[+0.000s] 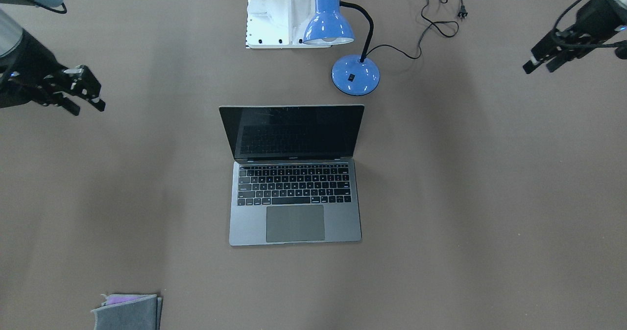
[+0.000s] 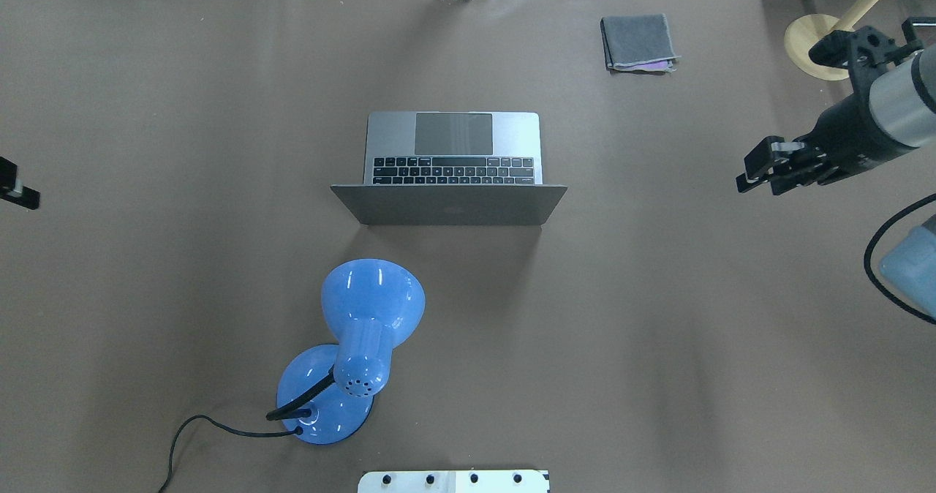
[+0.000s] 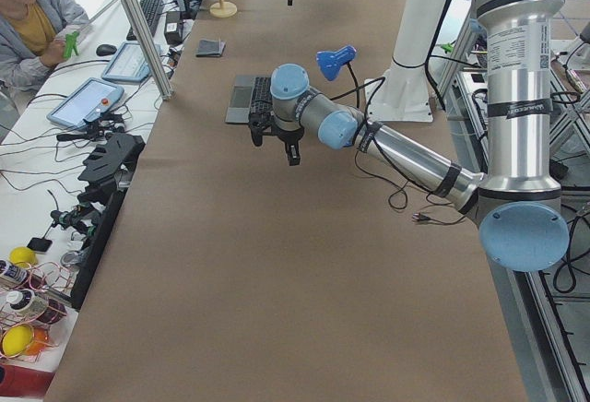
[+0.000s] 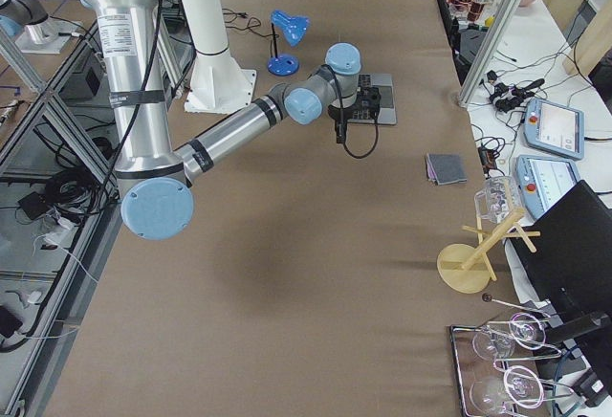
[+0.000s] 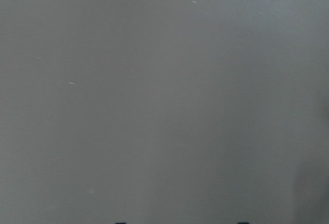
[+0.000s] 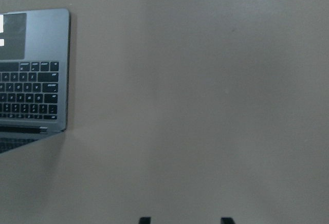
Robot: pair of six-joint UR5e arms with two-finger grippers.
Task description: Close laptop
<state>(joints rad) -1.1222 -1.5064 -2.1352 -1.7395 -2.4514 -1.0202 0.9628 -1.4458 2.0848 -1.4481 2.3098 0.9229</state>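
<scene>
Blue lamp (image 1: 329,24) (unplugged) behind laptop (image 1: 294,173) lid

Between the right jaws and the laptop (image 1: 294,173) lies only bare desk (image 1: 147,198), so that flank is open right up to the keyboard's edge. Inward of the left jaws the desk is just as bare as far as the laptop's other side. Inward of the left jaws and nearer the robot, a blue lamp (image 1: 355,75) stands close behind the raised lid. Its black cord (image 1: 462,12) loops over the desk on that side. Beyond the right jaws, away from the robot, sit folded cloths (image 2: 638,42) and a wooden stand (image 2: 812,36), both well apart from the laptop.
</scene>
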